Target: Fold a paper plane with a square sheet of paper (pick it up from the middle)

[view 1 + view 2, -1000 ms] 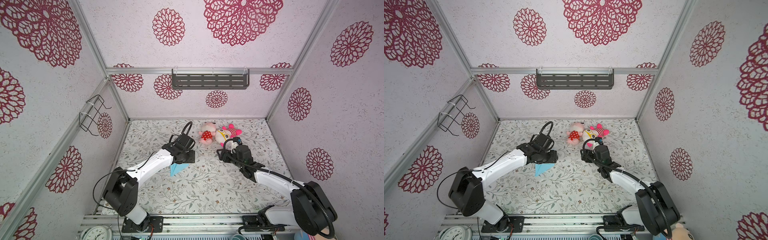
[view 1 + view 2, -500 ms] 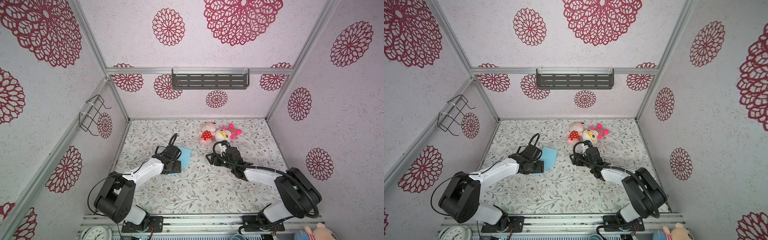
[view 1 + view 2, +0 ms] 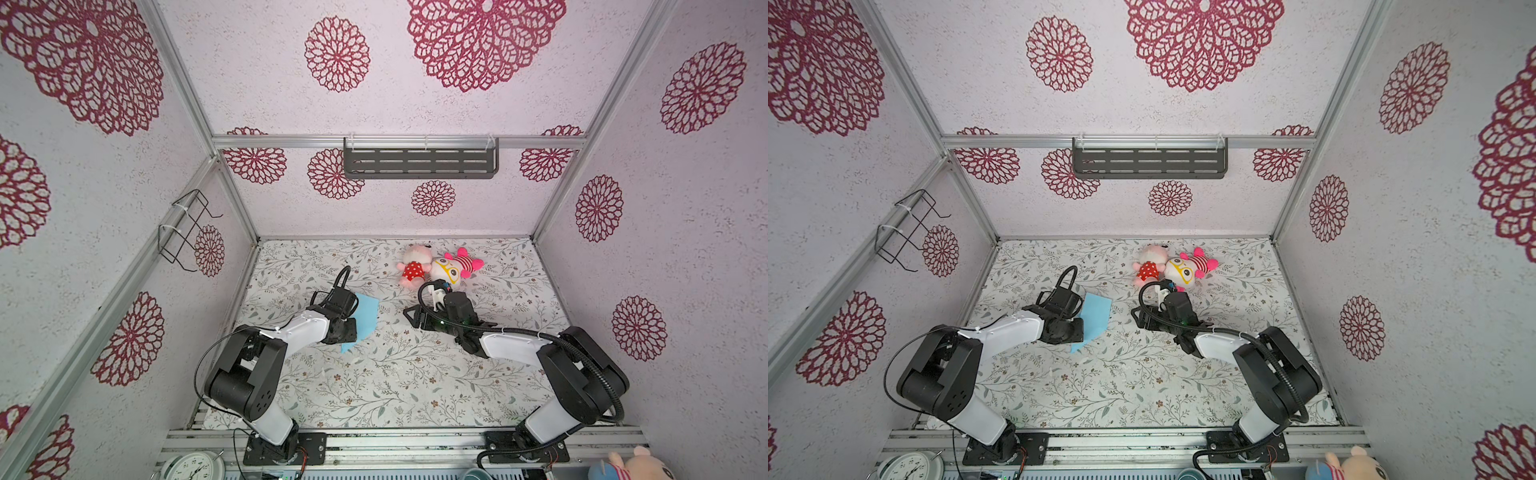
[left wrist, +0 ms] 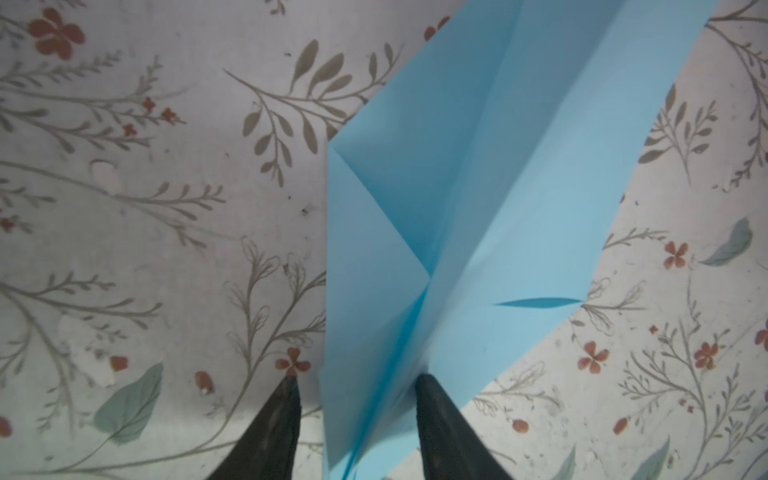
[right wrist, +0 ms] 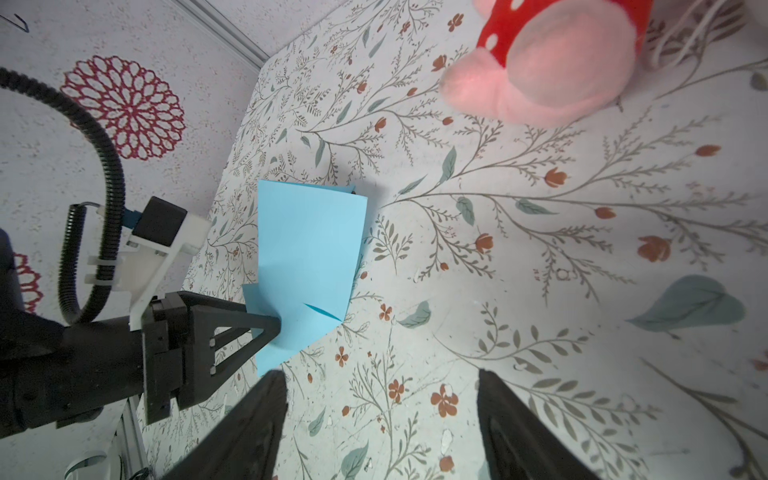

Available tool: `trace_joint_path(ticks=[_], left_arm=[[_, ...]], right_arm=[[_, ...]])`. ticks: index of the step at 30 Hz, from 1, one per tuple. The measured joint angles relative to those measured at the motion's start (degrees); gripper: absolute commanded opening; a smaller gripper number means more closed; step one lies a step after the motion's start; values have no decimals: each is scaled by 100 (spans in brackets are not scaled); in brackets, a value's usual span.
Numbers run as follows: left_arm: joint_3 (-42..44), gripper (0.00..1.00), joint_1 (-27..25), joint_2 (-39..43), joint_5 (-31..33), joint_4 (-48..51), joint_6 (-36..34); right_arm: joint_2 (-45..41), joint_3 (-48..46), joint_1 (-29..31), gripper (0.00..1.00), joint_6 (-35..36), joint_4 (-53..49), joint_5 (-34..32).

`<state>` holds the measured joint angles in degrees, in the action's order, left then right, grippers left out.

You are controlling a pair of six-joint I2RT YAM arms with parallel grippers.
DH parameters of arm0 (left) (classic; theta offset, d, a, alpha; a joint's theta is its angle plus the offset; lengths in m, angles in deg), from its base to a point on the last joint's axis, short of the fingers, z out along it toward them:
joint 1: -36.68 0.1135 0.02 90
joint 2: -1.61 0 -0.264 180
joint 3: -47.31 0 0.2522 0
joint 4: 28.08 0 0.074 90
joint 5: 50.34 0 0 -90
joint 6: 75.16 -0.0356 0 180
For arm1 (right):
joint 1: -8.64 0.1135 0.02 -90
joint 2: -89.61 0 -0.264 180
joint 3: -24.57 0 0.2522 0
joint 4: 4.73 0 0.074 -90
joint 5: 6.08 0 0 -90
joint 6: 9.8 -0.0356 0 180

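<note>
Left side of mat point(image 3: 374, 374): left tool point(image 4: 355, 384) spread astride paper point(image 4: 498, 187) edge, unclamped; right tool point(image 5: 380, 374) gaping, empty.

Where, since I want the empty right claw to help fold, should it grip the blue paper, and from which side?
Probably the paper by its far right corner, coming low from the right. Layers gape there, the left claw straddles the narrow near end, and the right claw faces it.
</note>
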<state>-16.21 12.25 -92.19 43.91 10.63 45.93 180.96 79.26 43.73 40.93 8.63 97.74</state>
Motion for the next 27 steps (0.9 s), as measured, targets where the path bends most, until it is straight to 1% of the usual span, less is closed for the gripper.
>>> trace_joint_path(ticks=[2,15,18,22,25,27], left_arm=[[0,43,0,-9,-87,-85,-33],[-2,16,0,-195,-756,-562,-238],[-2,12,0,-197,-922,-658,-289],[-2,9,0,-205,-1191,-796,-341],[11,9,0,-210,-1530,-975,-339],[83,9,0,-210,-1836,-1231,-297]], right_arm=[[33,33,0,75,-4,7,4],[444,168,72,75,-149,46,308],[446,168,74,75,-188,120,376],[446,164,74,75,-238,219,470],[446,155,74,74,-262,326,579],[446,133,74,72,-289,437,667]])
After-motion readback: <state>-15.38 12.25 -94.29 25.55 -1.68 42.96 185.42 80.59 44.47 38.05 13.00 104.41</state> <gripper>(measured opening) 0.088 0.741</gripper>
